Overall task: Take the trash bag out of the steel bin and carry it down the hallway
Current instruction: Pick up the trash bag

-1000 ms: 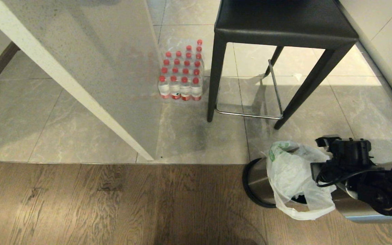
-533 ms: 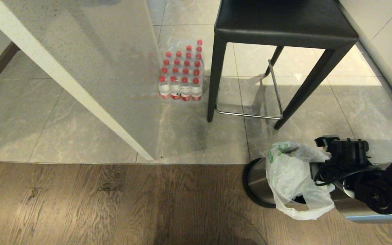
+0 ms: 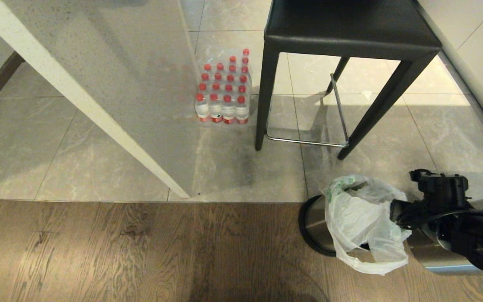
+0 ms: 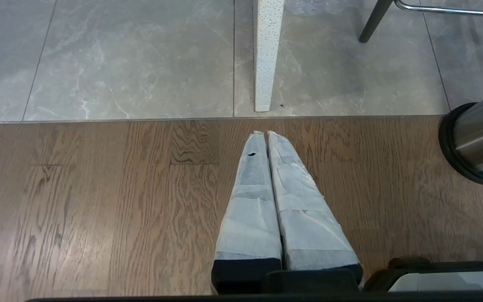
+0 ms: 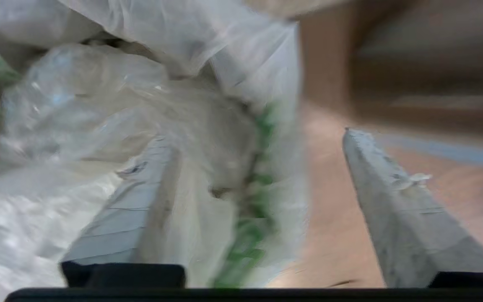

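Note:
The steel bin point(image 3: 317, 224) stands at the lower right on the wood floor, and its black base ring also shows in the left wrist view point(image 4: 463, 163). The translucent white trash bag point(image 3: 359, 218) with green print sits crumpled in and over the bin's mouth. My right gripper point(image 3: 396, 212) is at the bag's right side. It is open point(image 5: 252, 136), with a loose fold of the bag point(image 5: 99, 105) lying between its spread fingers. My left gripper point(image 4: 265, 133) is shut on nothing, hanging over the wood floor left of the bin. The hallway is out of view.
A black stool point(image 3: 350, 29) stands just behind the bin. A shrink-wrapped pack of red-capped water bottles point(image 3: 223, 90) sits on the grey tiles point(image 3: 57, 142). A white speckled counter panel point(image 3: 99, 84) slants down to the tile-wood seam. A white wall point(image 3: 476, 50) runs at right.
My right gripper has gone from shut to open, letting the bag go. The arm has drawn back to the right and the bag has slumped slightly lower on the bin.

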Available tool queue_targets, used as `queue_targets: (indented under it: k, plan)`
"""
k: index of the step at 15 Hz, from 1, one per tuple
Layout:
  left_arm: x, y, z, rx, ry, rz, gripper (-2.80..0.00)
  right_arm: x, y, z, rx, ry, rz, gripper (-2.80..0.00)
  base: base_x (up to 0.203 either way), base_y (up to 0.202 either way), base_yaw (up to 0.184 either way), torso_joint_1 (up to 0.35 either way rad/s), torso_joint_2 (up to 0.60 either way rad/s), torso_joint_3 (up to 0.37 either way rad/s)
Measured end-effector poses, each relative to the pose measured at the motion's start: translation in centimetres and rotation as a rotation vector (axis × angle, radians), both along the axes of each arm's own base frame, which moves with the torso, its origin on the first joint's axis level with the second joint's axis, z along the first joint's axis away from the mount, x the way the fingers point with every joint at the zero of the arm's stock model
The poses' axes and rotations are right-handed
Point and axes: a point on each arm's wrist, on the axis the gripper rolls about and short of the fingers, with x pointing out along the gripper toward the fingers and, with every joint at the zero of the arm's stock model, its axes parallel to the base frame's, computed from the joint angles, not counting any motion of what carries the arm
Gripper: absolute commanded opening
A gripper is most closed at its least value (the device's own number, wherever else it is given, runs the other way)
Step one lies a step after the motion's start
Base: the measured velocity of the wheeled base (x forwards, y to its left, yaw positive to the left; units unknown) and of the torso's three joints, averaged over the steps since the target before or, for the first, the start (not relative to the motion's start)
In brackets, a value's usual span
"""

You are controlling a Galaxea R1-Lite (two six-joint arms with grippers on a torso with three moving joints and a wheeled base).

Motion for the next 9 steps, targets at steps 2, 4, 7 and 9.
queue_targets:
  k: [2, 4, 7, 9]
  plan:
    - [0.0, 0.0, 0.0, 0.000, 0.000, 0.000, -2.80, 0.4, 0.1, -0.7, 0.114, -0.019, -0.010, 0.00, 0.000, 0.000, 0.000, 0.000, 0.00, 0.000]
    - [0.0, 0.0, 0.0, 0.000, 0.000, 0.000, -2.80, 1.1, 0.2, -1.1, 0.207, -0.044, -0.025, 0.00, 0.000, 0.000, 0.000, 0.000, 0.00, 0.000]
    - [0.0, 0.0, 0.0, 0.000, 0.000, 0.000, -2.80, 2.0, 0.2, -1.5, 0.264, -0.061, -0.040, 0.00, 0.000, 0.000, 0.000, 0.000, 0.00, 0.000]
    - [0.0, 0.0, 0.0, 0.001, 0.000, 0.000, -2.80, 2.3, 0.2, -1.4, 0.266, -0.084, -0.034, 0.00, 0.000, 0.000, 0.000, 0.000, 0.00, 0.000]
